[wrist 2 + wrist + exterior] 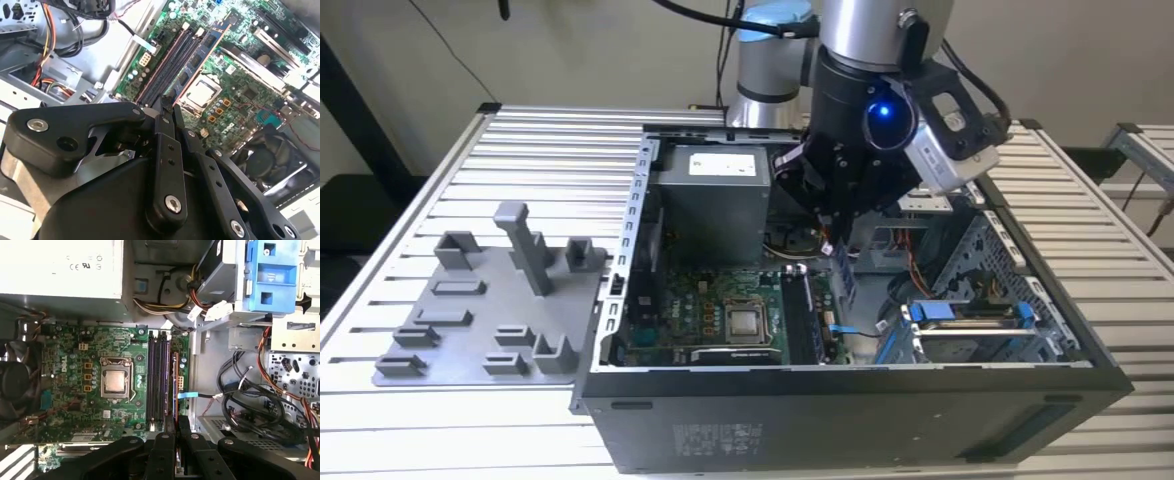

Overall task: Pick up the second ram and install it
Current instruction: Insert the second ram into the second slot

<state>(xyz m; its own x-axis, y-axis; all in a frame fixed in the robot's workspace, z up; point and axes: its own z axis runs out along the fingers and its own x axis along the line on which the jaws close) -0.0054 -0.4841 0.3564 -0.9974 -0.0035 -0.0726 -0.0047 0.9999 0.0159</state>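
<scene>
RAM at the slot, pickup done.
Hand (169, 107) narrow, pinching thin blue memory stick with black chips (196, 60), upright beside long black motherboard slots (157, 380); full seating can't tell.

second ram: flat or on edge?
On edge: the second ram stands parallel to the black slots, chip face showing, clamped in the end effector.

Tool (165, 104) pinching 2nd ram (201, 56) (on edge) at mobo slots (167, 67), nr CPU (202, 92).

Slatted table (547, 160) bears grey fixture plate (474, 325), open computer case (854, 420).
</scene>
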